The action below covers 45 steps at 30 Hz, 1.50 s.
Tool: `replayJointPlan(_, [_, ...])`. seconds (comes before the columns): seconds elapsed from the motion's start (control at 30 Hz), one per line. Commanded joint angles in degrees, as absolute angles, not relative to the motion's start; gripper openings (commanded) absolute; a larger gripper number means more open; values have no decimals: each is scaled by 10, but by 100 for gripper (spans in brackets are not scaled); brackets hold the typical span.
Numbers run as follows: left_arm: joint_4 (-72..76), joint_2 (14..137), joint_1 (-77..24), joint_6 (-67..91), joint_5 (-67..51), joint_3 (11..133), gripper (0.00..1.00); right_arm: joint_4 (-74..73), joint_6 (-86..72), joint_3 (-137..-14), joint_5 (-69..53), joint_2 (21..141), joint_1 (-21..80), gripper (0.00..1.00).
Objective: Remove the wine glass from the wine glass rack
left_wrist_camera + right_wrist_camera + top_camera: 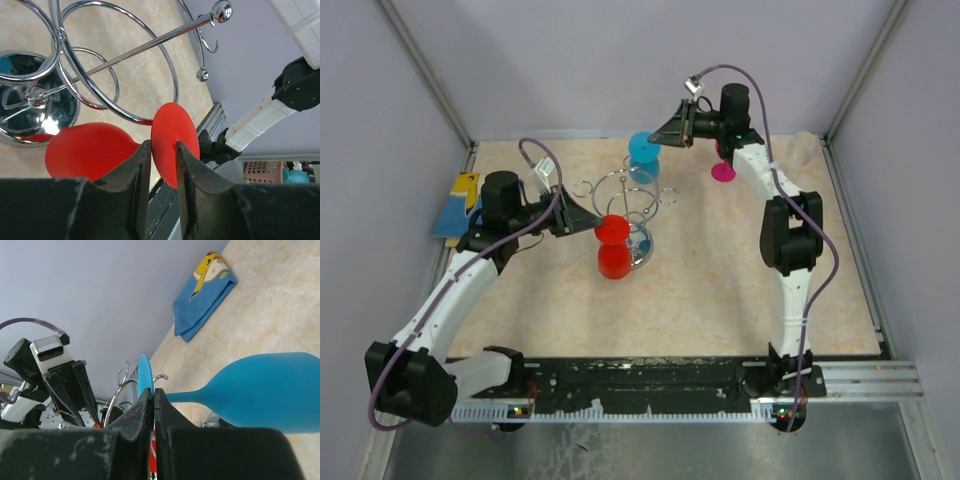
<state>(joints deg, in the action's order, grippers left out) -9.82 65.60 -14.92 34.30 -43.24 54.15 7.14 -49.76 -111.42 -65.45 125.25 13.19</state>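
Observation:
The chrome wine glass rack (pixel 638 205) stands mid-table, and its hoops and base fill the left wrist view (pixel 100 85). A red wine glass (pixel 613 262) hangs bowl-down at the rack's front left. My left gripper (pixel 590 222) is part open around its foot. In the left wrist view the gripper (pixel 162 145) has one finger on each side of the red disc (pixel 167 130). My right gripper (pixel 665 128) is shut on the thin foot of a blue wine glass (pixel 644 150) behind the rack. The right wrist view shows the gripper (pixel 153 390) and the glass's bowl (pixel 270 390).
A pink glass (pixel 723 171) stands on the table near the right arm's wrist. A clear glass (pixel 802 148) stands at the back right corner. A folded blue cloth (pixel 460 205) lies at the left edge, also in the right wrist view (pixel 205 295). Walls close in three sides.

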Motion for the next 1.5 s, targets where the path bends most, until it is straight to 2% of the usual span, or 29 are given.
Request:
replayJointPlan(0.0, [-79, 655, -153, 351, -459, 539, 32, 93, -501, -1115, -657, 1199, 123, 0])
replayJointPlan(0.27, [-74, 665, -161, 355, -474, 545, 33, 94, -500, -1110, -655, 1194, 118, 0])
replayJointPlan(0.77, [-61, 683, -189, 358, -474, 543, 45, 93, -496, -1103, -659, 1186, 115, 0])
replayJointPlan(0.83, [-54, 687, -193, 362, -478, 542, 39, 94, -496, -1103, -659, 1184, 114, 0])
replayJointPlan(1.07, [-35, 689, -200, 369, -485, 542, 1, 118, -509, -1088, -657, 1168, 107, 0])
replayJointPlan(1.47, [-37, 675, -200, 366, -485, 549, 0, 172, -543, -1054, -659, 1146, 90, 0])
